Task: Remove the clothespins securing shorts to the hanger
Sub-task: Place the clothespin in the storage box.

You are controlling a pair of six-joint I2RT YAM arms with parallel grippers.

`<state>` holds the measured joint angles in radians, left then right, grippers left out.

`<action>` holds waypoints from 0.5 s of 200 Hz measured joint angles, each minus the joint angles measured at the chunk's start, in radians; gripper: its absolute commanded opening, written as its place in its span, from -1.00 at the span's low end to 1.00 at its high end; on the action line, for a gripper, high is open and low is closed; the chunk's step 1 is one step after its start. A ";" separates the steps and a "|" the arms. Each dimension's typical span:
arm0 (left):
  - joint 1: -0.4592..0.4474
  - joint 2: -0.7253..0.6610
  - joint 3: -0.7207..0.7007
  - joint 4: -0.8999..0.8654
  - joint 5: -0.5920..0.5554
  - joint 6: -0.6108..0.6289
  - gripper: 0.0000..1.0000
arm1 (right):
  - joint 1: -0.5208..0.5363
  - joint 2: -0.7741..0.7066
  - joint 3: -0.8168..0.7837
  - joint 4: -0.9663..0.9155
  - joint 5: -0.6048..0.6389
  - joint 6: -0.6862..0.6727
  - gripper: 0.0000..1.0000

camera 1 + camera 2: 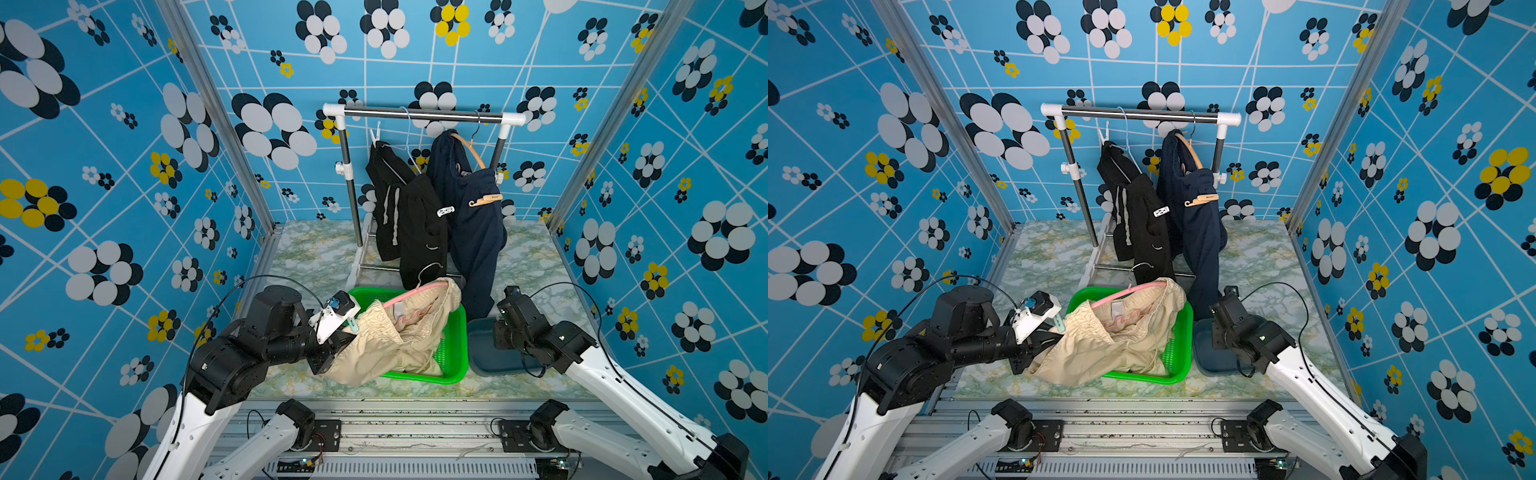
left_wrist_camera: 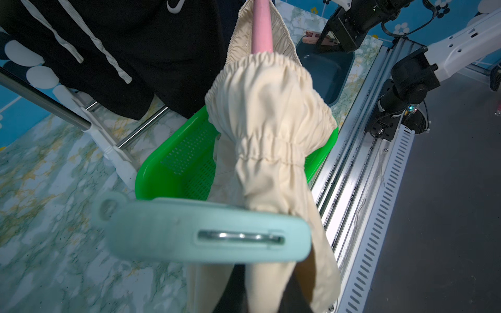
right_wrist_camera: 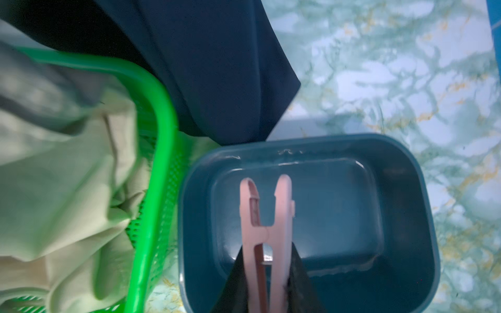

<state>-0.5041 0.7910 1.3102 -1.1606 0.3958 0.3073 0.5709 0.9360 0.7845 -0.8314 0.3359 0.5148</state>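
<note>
A: Where do the top views look from?
B: High over the arm bases, tilted down toward the clothes rack (image 1: 419,114) at upper centre; both cover the same scene.
A: And the wrist views?
B: Left wrist: right behind a mint clothespin (image 2: 206,233), facing the green basket (image 2: 176,160). Right wrist: straight down past a pink clothespin (image 3: 267,230) into the blue bin (image 3: 401,216). Both show basket and bin.

Blue floral walls (image 1: 104,166) — beige shorts (image 1: 374,345), green basket (image 1: 451,345), mint clothespin (image 2: 168,233), pink clothespin (image 3: 249,230).
</note>
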 measured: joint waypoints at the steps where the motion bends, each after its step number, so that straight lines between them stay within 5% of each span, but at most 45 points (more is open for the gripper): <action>1: 0.000 0.000 0.000 0.000 0.000 0.000 -1.00 | -0.001 0.000 -0.003 0.000 0.000 0.003 -1.00; 100: 0.000 0.024 -0.002 0.004 0.027 0.019 -1.00 | -0.185 0.150 -0.202 0.242 -0.085 0.152 -0.91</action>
<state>-0.5041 0.8146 1.3083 -1.1568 0.4232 0.3260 0.3859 1.0855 0.5827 -0.5896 0.2504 0.6666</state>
